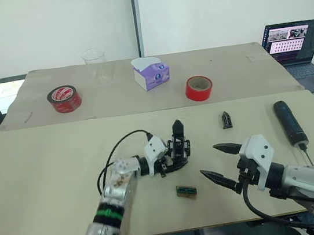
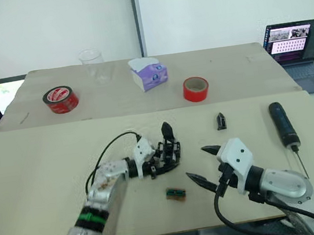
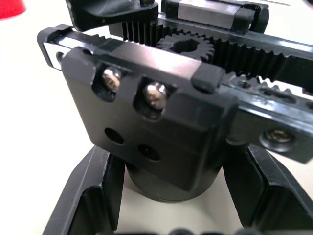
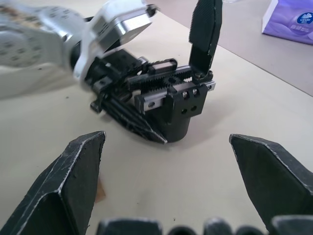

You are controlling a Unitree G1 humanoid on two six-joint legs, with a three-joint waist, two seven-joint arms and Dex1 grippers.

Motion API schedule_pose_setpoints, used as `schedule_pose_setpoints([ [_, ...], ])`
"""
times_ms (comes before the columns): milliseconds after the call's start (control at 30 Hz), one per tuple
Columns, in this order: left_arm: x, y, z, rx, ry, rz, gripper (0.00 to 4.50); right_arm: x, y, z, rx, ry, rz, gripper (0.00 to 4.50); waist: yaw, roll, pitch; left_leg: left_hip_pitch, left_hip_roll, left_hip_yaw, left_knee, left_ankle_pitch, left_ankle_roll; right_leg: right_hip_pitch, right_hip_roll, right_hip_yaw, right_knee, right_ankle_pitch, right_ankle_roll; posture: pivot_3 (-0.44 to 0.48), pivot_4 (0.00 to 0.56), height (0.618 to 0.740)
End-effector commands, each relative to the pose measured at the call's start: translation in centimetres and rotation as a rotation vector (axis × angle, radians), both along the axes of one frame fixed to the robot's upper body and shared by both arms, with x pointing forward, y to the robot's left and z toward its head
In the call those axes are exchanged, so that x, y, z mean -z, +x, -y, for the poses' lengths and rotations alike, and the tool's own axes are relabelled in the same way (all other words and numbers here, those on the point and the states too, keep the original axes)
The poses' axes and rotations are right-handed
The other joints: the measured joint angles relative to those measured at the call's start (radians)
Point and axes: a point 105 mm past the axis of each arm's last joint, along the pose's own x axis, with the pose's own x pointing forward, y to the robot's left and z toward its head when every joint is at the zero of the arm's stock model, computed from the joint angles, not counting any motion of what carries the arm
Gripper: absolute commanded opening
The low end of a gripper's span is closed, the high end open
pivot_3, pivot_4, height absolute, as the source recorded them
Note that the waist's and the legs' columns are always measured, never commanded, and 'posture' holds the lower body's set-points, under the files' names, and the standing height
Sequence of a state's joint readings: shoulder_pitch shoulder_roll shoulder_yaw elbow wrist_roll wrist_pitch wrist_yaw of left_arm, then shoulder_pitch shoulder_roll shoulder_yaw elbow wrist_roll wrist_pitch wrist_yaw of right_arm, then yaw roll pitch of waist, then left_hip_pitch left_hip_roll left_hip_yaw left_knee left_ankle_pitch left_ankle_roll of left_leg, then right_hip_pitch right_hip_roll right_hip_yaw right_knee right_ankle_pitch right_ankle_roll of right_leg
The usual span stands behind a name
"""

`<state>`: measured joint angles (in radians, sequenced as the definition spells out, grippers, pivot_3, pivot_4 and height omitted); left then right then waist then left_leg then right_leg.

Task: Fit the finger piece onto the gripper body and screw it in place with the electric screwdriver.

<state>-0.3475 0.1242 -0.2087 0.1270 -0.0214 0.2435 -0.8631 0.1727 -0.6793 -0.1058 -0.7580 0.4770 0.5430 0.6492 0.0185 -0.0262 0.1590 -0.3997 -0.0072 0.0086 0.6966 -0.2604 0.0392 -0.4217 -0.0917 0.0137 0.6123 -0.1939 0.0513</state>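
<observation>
My left gripper [image 1: 172, 161] is shut on the gripper body [image 1: 177, 147], a black blocky part held just above the table near its middle, with one pointed finger standing upright. In the left wrist view my fingers [image 3: 90, 196] clamp the round base under the toothed racks of the gripper body [image 3: 146, 112]. To its right my right gripper [image 1: 211, 160] is open and empty, pointing at the body. The finger piece [image 1: 226, 119] lies on the table further back right. At the right side lies the electric screwdriver [image 1: 289, 123], bit toward me.
A small green-brown tray [image 1: 186, 190] lies near the front edge between the grippers. On the rear table are two red tape rolls [image 1: 64, 98] [image 1: 199, 87], a purple tissue box [image 1: 151, 73] and a clear cup [image 1: 95, 60]. A laptop [image 1: 296, 45] sits at the far right.
</observation>
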Motion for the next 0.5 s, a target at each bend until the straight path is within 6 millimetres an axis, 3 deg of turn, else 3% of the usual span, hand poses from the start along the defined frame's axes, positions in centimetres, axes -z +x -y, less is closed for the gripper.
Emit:
schedule_pose_setpoints([
  [33, -2.7, 0.5, 1.4, -0.089, -0.034, 0.082, 2.33, -1.0, -0.5, -0.3, -0.019, -0.001, 0.032, 4.5, 0.004, 0.0, 0.0, 0.0, 0.0, 0.0, 0.001, 0.0, 0.0, 0.0, 0.0, 0.0, 0.0, 0.0, 0.0, 0.0, 0.15, 0.74],
  [200, -0.9, 0.4, 2.3, -0.105, 0.0, 0.083, 2.33, -0.8, -0.2, 0.2, 0.001, -0.012, 0.022, 4.5, 0.003, 0.0, 0.0, 0.0, 0.0, 0.0, 0.0, 0.0, 0.0, 0.0, 0.001, 0.0, -0.001, 0.0, 0.0, 0.0, 0.15, 0.74],
  [333, -0.5, 0.5, 1.9, -0.091, 0.008, 0.072, 2.33, -0.6, 0.0, 0.7, 0.019, -0.035, 0.027, 4.5, 0.004, 0.0, 0.0, 0.0, 0.0, 0.0, 0.0, 0.0, 0.0, 0.0, 0.0, 0.0, -0.001, 0.0, 0.0, 0.0, 0.15, 0.74],
  [367, -0.5, 0.7, 1.4, -0.083, 0.014, 0.069, 3.37, -0.6, 0.2, 1.0, 0.035, -0.043, 0.037, 4.5, 0.003, 0.0, 0.0, 0.001, 0.0, 0.0, 0.0, 0.0, 0.0, 0.0, 0.0, 0.0, -0.001, 0.0, 0.0, 0.0, 0.15, 0.74],
  [433, -0.5, 0.9, 0.5, -0.066, 0.022, 0.052, 4.22, -0.8, 0.5, 1.5, 0.057, -0.052, 0.051, 4.5, 0.002, 0.0, 0.0, 0.001, 0.0, 0.001, 0.0, 0.0, 0.0, 0.0, 0.001, 0.0, -0.001, 0.0, 0.0, 0.0, 0.15, 0.74],
  [500, -0.6, 0.8, -0.7, -0.023, 0.031, 0.016, 4.44, -1.1, 0.3, 1.8, 0.049, -0.064, 0.039, 4.5, -0.001, 0.0, 0.0, 0.001, 0.0, 0.001, 0.0, 0.0, 0.0, 0.0, 0.001, 0.0, -0.001, 0.0, 0.0, 0.0, 0.15, 0.74],
])
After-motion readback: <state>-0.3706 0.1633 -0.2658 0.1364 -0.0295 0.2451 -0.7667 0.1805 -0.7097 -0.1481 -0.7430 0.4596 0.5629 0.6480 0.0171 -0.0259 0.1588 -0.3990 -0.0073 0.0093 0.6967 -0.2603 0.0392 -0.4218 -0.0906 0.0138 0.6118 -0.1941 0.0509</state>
